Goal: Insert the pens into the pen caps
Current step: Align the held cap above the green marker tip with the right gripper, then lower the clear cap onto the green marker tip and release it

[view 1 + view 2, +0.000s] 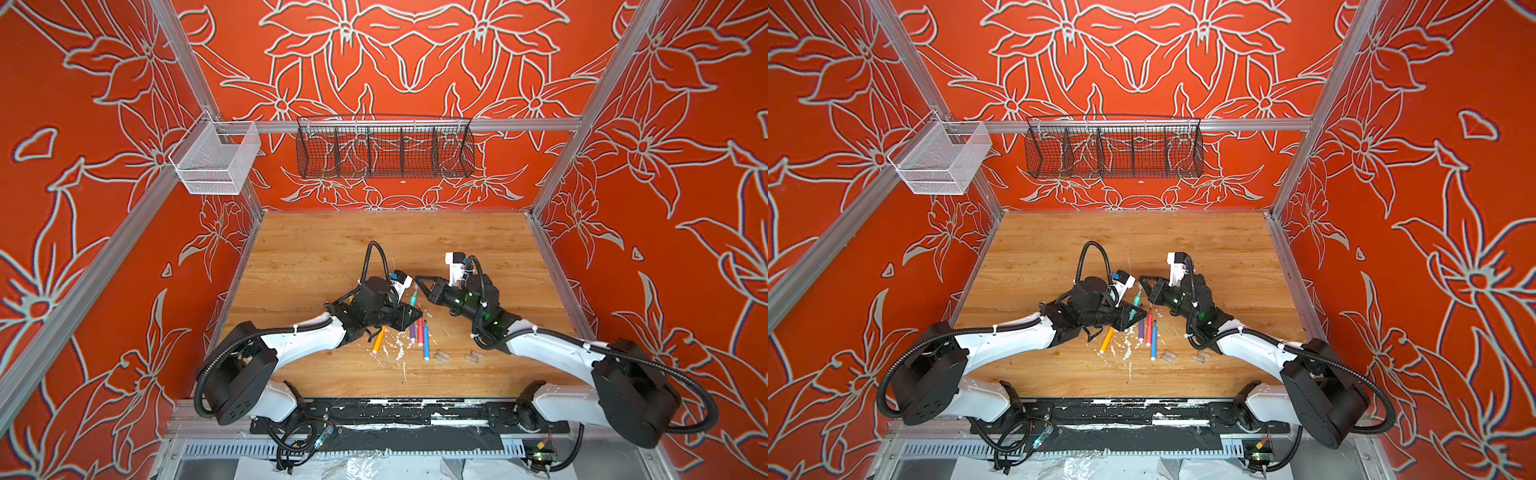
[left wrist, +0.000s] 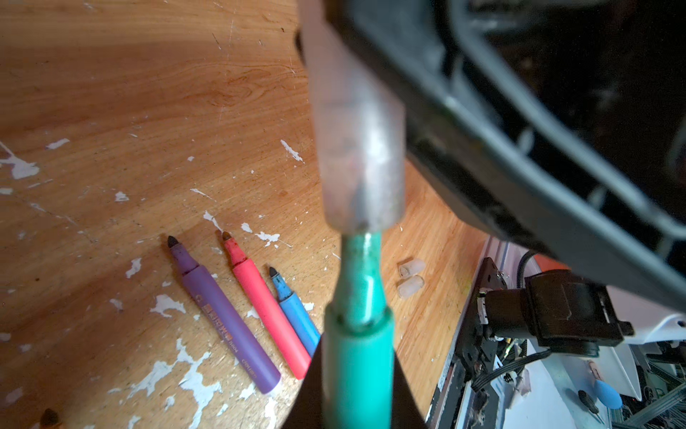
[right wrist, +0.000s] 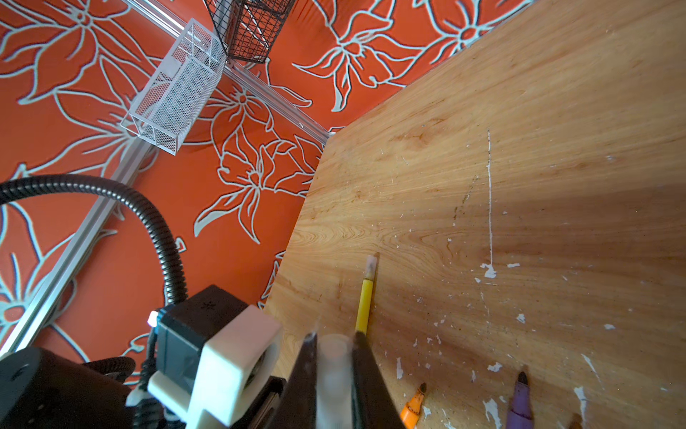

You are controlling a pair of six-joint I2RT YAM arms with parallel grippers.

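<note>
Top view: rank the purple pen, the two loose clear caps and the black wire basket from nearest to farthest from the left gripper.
1. Purple pen, on the table beside the left gripper.
2. Clear caps, farther right, near the front.
3. Black wire basket, hanging at the back.

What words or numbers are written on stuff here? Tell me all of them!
"deli": on the purple pen, near its back end, in the left wrist view.
Orange print further along the purple pen: too small to read.
Dark marks on the white left wrist camera mount, in a top view: too blurred to read.
Pink-red pen, blue pen, green pen: no print visible.
</note>
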